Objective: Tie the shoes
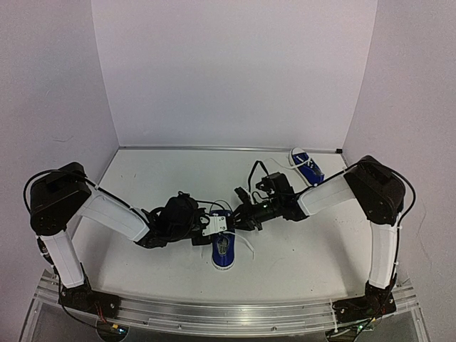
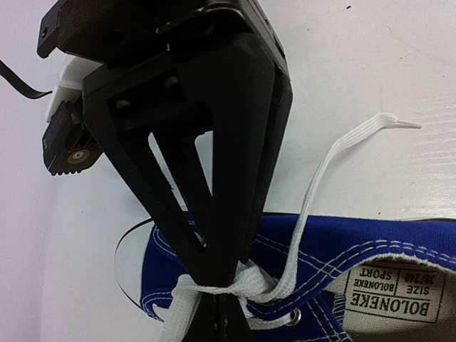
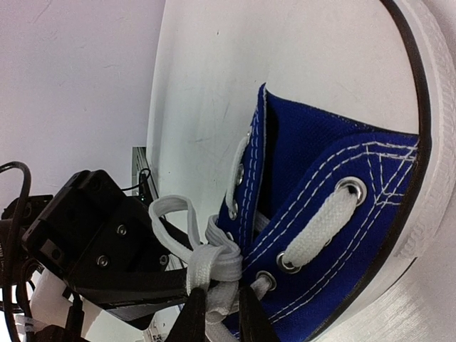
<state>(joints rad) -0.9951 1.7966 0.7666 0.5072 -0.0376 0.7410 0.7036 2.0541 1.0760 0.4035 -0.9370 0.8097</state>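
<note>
Left gripper [image 2: 219, 276]: my fingers are clenched together, with the tips pressed into the crossing of the laces on the near shoe. I cannot tell whether a strand is caught between them.
Right gripper [image 3: 216, 318]: closed on the white lace [image 2: 324, 171]. A flat strand runs down between my two dark fingers, just below the crossing.
Near shoe [image 1: 223, 249]: blue canvas, sitting on the worktop [image 1: 164, 178] between my two arms. It is close to the near edge, with its toe pointing away from my bases.
Far shoe [image 1: 308, 168]: the second blue sneaker, well apart from the first. It lies at the back right of the worktop near the wall corner, with its laces loose around it.
Lace crossing [image 3: 214, 260]: the white strands bunch over the tongue at the top eyelets. Both grippers meet there, nearly touching each other.
Loose end: one strand leaves the crossing, rises over the shoe's collar and lies flat on the worktop beyond it, tip free.
Small loop [image 3: 171, 210]: a short bend of lace stands up beside the crossing, on the side of my left gripper.
Eyelets [image 3: 353, 189]: metal rings, with a wide lace threaded across between two of them.
Toe cap [image 3: 436, 107]: white rubber with a dark line along its edge.
Size label [image 2: 393, 293]: a white tag inside the shoe, printed BOLONEKE SPORT.
Arms: both reach inward from the sides, wrists low over the near shoe.
</note>
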